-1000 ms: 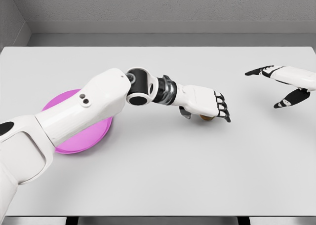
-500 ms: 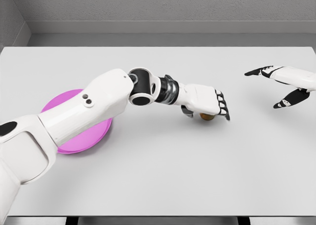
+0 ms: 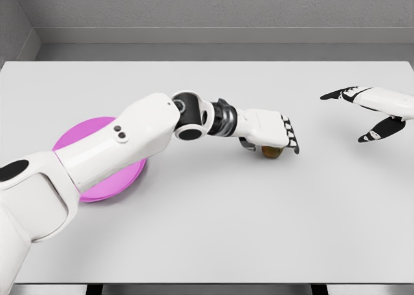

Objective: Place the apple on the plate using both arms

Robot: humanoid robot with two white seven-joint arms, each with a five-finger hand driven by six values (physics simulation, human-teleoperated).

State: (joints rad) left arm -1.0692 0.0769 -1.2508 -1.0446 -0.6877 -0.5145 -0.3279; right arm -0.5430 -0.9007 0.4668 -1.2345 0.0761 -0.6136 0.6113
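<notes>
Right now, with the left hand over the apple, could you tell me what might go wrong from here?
1. The left hand covers the apple from above and only a sliver shows, so I cannot tell whether it is gripped; it might roll away on the table.
2. The plate lies partly under the left arm, so carrying the apple back could nudge it.
3. The right hand hovers far off with fingers open, so a two-arm handover may need a long reach.

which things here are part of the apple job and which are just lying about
Job:
apple, under the left hand
pink plate, partly behind the left arm
right hand, open, off to the right

Lying about:
nothing but the white table
</notes>
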